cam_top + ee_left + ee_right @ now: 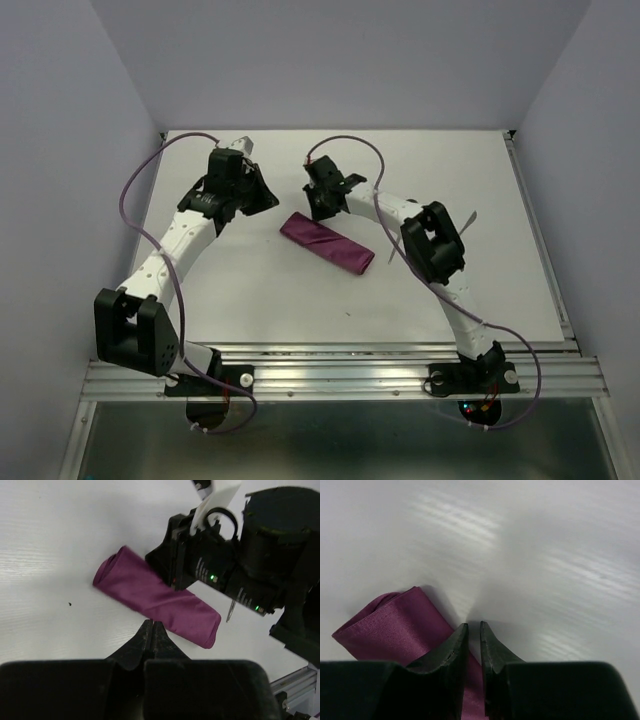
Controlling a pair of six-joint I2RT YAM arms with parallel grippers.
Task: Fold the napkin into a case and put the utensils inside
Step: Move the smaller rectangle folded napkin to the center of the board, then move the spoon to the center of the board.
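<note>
My left pincer (pixel 152 624) is clenched, empty, well above and to one side of the case (pixel 147 594). My right pincer (pixel 474 625) hangs barely parted over its end, grasping nothing.

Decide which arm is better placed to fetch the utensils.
Right, probably: the utensils lie beyond the case's right end, beside that arm; the left end effector, shut, is across the case from them.

This looks like a robotics lab cell: a bare white desk (pixel 250 290) boxed in by blank pale walls (pixel 60 150). Two cabled robot arms (pixel 180 235) are bolted to an aluminium rail (pixel 340 378) at its edge.
</note>
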